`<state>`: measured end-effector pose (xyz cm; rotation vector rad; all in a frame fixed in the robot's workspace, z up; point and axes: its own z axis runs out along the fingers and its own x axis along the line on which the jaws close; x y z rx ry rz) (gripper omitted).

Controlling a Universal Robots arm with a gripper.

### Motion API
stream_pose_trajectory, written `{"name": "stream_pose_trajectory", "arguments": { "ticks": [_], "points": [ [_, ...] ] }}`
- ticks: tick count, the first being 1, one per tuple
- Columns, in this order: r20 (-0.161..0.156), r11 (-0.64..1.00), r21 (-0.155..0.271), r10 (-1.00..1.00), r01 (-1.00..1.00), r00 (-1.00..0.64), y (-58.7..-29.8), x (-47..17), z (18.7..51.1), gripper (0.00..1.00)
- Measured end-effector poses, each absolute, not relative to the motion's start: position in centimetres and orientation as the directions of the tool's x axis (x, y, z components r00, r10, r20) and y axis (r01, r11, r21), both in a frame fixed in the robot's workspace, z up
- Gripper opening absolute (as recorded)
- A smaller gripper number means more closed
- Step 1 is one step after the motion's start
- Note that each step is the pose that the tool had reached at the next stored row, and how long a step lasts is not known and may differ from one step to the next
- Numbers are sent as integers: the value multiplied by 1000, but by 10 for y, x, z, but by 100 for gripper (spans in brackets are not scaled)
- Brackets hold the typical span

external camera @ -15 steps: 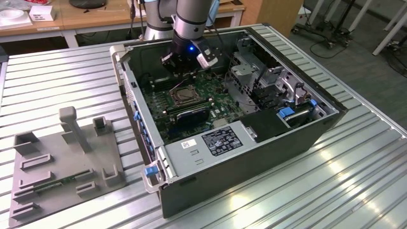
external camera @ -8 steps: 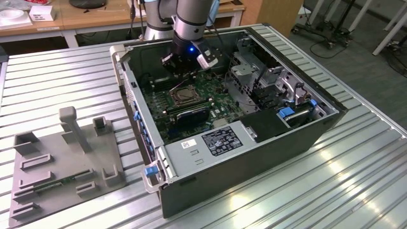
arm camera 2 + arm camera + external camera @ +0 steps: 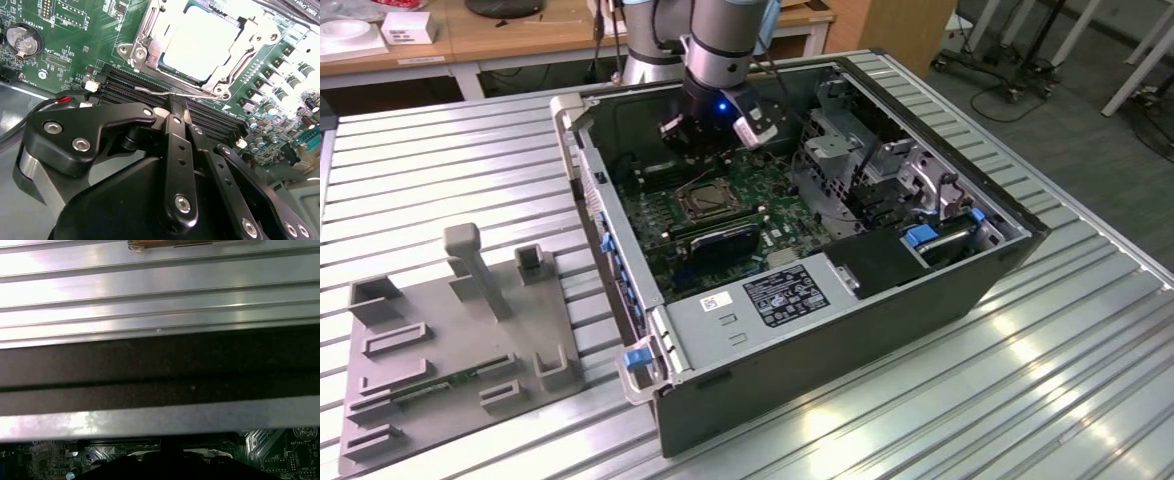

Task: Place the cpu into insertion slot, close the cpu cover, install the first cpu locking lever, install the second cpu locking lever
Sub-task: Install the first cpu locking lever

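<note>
Open from above down to slot [image 3: 707, 203]; boxed in by case wall [image 3: 591, 170] on exterior view's left, drive cage [image 3: 838, 150] on its right.

Computer case [image 3: 854, 335] on slatted table [image 3: 440, 160]; fixture plate [image 3: 454, 340] on the table, at the exterior view's left of the case. Inside: cpu [image 3: 200, 42] in insertion slot [image 3: 131, 50], memory slots [image 3: 135, 82] just beside.

In the exterior view a black-and-white label [image 3: 785, 294] and a smaller white sticker [image 3: 718, 301] are sitting on the grey plate [image 3: 720, 335] at the near edge of the case [image 3: 881, 330], and their print is showing too small to make out. In the second wrist view fine white lettering is running over the green board [image 3: 75, 50] around the coin cell [image 3: 21, 40], none of it reading clearly.
</note>
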<state>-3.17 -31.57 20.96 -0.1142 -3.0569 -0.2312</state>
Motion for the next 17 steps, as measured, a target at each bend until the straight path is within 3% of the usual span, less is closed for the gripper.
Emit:
{"name": "stream_pose_trajectory", "arguments": {
  "ticks": [17],
  "points": [
    [79,986,147,69,80,-994,-317,-32,202,11]
  ]
}}
